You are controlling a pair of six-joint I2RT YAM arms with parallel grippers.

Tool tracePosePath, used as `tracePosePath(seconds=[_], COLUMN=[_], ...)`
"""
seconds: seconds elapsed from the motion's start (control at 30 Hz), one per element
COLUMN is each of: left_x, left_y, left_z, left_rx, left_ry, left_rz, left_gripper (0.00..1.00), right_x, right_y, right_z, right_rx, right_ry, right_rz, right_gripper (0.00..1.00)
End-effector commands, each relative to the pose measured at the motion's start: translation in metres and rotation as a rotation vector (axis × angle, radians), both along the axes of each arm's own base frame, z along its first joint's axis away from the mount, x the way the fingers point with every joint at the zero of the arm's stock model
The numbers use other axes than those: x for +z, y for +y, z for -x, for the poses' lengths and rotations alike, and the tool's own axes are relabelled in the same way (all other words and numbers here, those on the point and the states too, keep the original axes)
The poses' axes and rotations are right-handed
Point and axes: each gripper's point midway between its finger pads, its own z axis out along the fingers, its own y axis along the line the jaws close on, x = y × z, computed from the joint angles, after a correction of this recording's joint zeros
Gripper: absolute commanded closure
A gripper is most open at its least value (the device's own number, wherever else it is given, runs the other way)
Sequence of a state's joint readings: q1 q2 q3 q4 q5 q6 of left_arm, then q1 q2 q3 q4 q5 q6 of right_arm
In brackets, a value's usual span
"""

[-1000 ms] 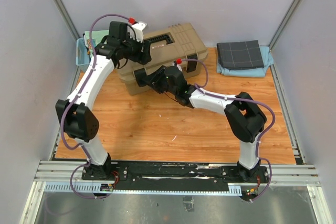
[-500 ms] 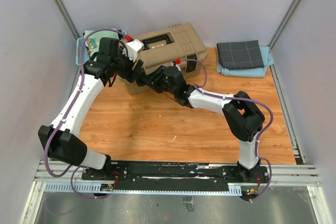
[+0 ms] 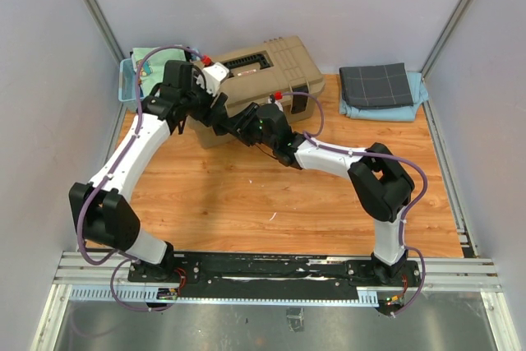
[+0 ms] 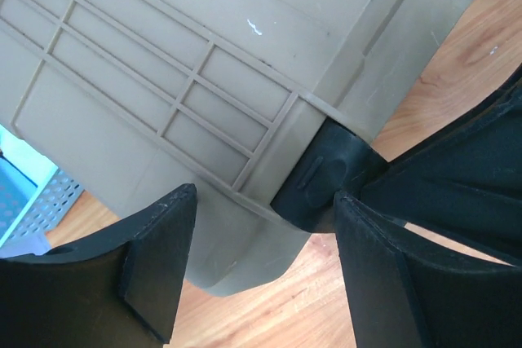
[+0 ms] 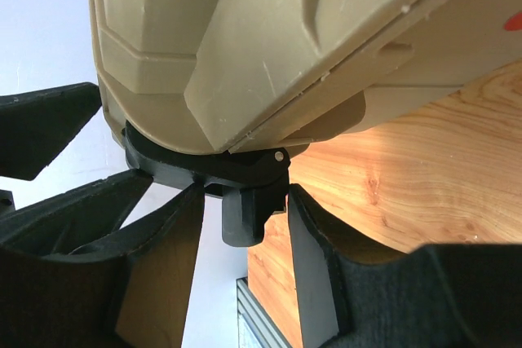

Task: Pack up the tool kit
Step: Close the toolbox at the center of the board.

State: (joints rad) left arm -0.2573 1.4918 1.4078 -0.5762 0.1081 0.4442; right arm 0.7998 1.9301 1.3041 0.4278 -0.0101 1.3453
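The large tan plastic toolbox (image 3: 275,67) stands closed at the back of the wooden bench (image 3: 246,195). The left pincer (image 4: 261,197) gapes wide at its corner, holding nothing; the right pincer (image 5: 245,193) sits half-closed around a black latch (image 5: 204,170), firm contact not discernible. Pulling the latch may drag or tip the unbraced box, or the tab may slip free.

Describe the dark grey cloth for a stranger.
On the wooden table, look to the far right corner, past the tan toolbox. The grey cloth lies folded atop a light blue cloth; only it has thin pale grid lines.
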Motion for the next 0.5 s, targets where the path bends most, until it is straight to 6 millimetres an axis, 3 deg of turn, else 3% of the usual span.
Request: tracePosePath(seconds=[0.0, 0.27, 0.47], left_x=[-0.029, -0.066, -0.084], left_y=[0.007, 0.015, 0.019], left_z=[-0.001, 0.014, 0.02], left_rx=[0.024, 0.014, 0.018], left_ry=[0.041, 0.096, 0.123], left_rz=[-0.031, -0.083, -0.106], left_gripper=[0.29, 0.3, 0.3], right_x=[0.033, 0.03, 0.025], right_y=[-0.011, -0.013, -0.017], right_z=[-0.036, -0.036, -0.028], right_rx=[-0.112, -0.1, -0.043], right_ry=[-0.103, -0.095, -0.094], right_rz=[-0.047, -0.028, 0.106], right_gripper=[0.54, 0.54, 0.52])
